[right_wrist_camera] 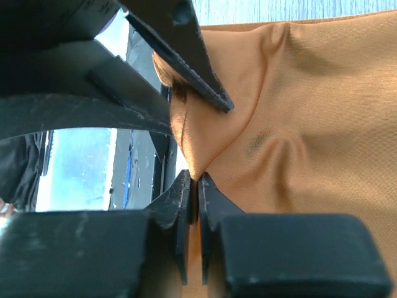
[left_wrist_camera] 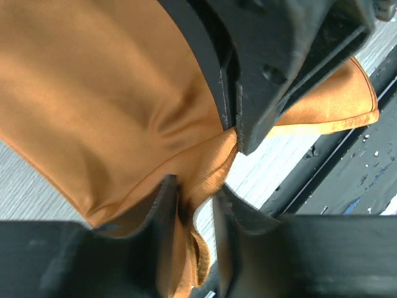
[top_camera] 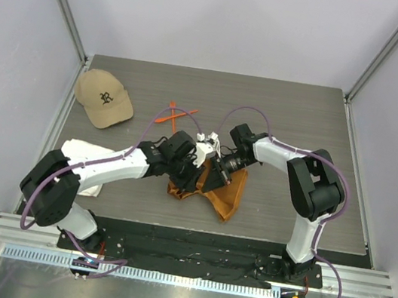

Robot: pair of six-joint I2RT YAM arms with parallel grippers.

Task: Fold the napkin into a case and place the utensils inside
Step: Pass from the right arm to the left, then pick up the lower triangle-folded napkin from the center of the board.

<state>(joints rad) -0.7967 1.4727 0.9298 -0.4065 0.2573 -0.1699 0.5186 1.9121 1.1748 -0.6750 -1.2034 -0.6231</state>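
The rust-orange napkin (top_camera: pixel 228 197) hangs bunched above the table between both arms, its lower folds resting on the surface. My right gripper (right_wrist_camera: pixel 193 181) is shut on a pinched fold of the napkin (right_wrist_camera: pixel 291 118). Close beside it, my left gripper (left_wrist_camera: pixel 193 187) has its jaws apart around a hanging hem of the napkin (left_wrist_camera: pixel 93 93); the cloth touches one finger (left_wrist_camera: pixel 162 208) only, and table shows beside the other. The two orange utensils (top_camera: pixel 175 117) lie crossed on the table behind the arms, untouched. No case shape shows.
A tan cap (top_camera: pixel 104 99) sits at the back left. A thick white towel (top_camera: pixel 78 156) lies under the left arm. The table's black near edge (left_wrist_camera: pixel 347 167) runs just beyond the napkin.
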